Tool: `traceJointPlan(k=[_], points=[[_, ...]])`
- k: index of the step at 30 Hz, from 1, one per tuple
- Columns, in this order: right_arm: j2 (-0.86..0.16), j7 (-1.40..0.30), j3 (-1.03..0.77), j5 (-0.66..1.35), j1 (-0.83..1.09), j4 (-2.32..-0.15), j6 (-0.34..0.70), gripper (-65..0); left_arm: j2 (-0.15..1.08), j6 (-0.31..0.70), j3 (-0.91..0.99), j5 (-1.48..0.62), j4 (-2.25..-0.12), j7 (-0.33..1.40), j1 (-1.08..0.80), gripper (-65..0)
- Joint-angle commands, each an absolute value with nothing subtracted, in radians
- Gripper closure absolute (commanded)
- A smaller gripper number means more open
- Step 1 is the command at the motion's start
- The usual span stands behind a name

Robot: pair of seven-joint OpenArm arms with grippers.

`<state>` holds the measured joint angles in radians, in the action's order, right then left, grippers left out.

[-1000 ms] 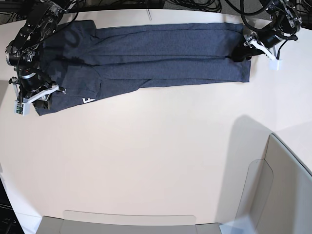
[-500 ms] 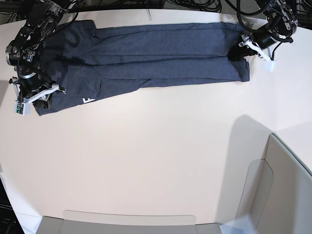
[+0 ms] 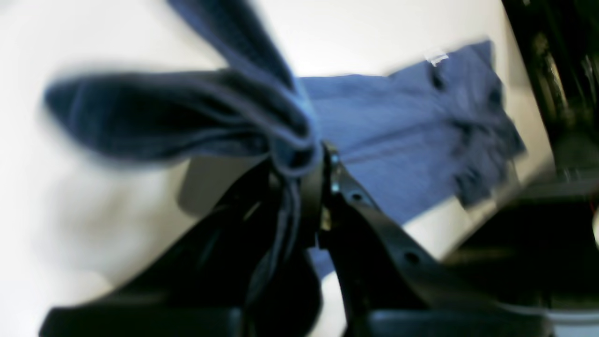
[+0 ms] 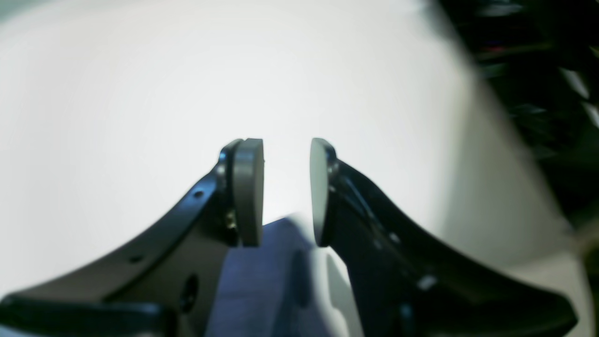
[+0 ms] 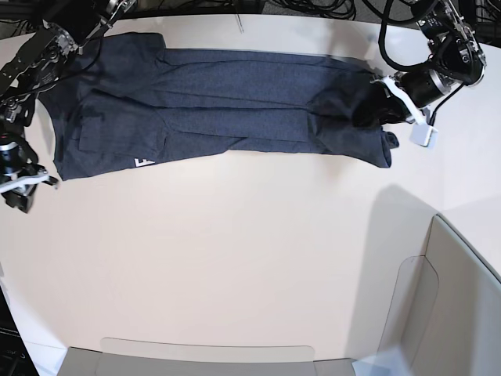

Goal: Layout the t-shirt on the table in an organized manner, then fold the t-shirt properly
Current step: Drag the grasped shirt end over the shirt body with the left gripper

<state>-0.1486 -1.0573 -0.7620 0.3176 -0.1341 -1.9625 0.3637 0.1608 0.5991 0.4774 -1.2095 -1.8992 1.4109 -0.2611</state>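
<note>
Base: left tool (image 5: 381,110) pinching t-shirt (image 5: 227,94) hem end.

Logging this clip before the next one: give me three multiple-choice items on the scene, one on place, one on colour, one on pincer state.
1. Where on the table does the shirt lie?
A. along the far edge
B. in the middle
C. on the near edge

2. What colour is the shirt?
A. red
B. dark navy-grey
C. white

3. What is the left pincer doing?
A. open over bare table
B. shut on the shirt
C. shut on nothing

Answers:
1 A: in the base view the cloth stretches across the top of the table.
2 B: every view shows dark blue-grey cloth.
3 B: the left wrist view shows bunched cloth clamped between the jaws, while the right pincer stands open.
</note>
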Motion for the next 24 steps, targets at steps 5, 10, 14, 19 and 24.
traceJointPlan(k=[5,10,14,19,24], points=[[-0.174,-1.043,-0.915,0.329,-0.139,-1.977,0.364,-17.2,0.157,0.593,0.298,-1.225,-1.913,1.396,-0.249,0.0],[-0.191,-1.043,-0.961,0.329,-0.053,-1.943,0.366,-17.2,0.122,0.591,0.133,-1.216,-1.906,1.396,-0.182,0.0],[-0.191,-1.040,-0.987,0.331,0.008,-1.910,0.371,-17.2,0.117,0.591,-0.004,-1.161,-1.859,1.396,-0.127,0.0],[-0.185,-1.038,-0.995,0.331,0.073,-1.886,0.372,-17.2,0.117,0.591,-0.137,-1.101,-1.770,1.348,-0.070,0.0],[-0.182,-1.038,-0.995,0.334,0.101,-1.868,0.372,-17.2,0.117,0.591,-0.240,-1.075,-1.710,1.287,-0.018,0.0]])
